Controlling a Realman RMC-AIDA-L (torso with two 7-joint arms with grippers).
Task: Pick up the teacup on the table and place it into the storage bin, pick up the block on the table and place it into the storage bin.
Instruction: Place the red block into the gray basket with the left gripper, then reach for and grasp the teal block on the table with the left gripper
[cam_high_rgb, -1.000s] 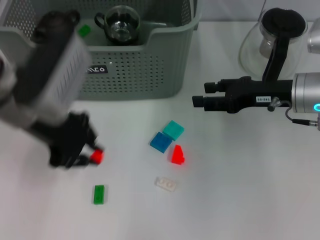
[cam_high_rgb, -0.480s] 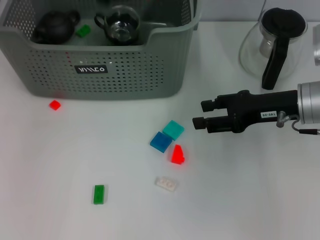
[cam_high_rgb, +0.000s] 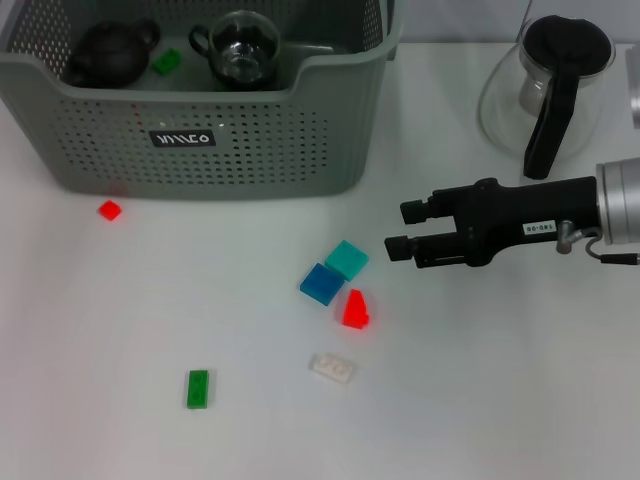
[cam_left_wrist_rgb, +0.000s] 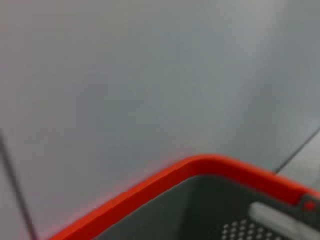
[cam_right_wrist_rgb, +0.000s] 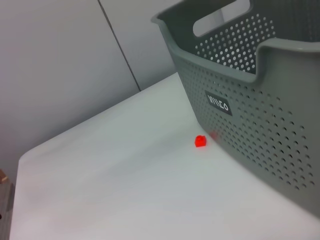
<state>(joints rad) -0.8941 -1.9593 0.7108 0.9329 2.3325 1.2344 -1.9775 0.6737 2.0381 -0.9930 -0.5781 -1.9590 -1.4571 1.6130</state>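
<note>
Moved: pretty much nothing, right gripper barely shifted, jaws open, empty
Teacup: inside storage bin
Small red block: on surface, just in front of bin
Left gripper: out of view

1. A clear round glass jug with black lid and handle stands near the right end effector, beyond it and to its right.
2. A small dark round teapot sits well apart from that end effector, far to its left.
3. A plain white surface lies beneath it.
</note>
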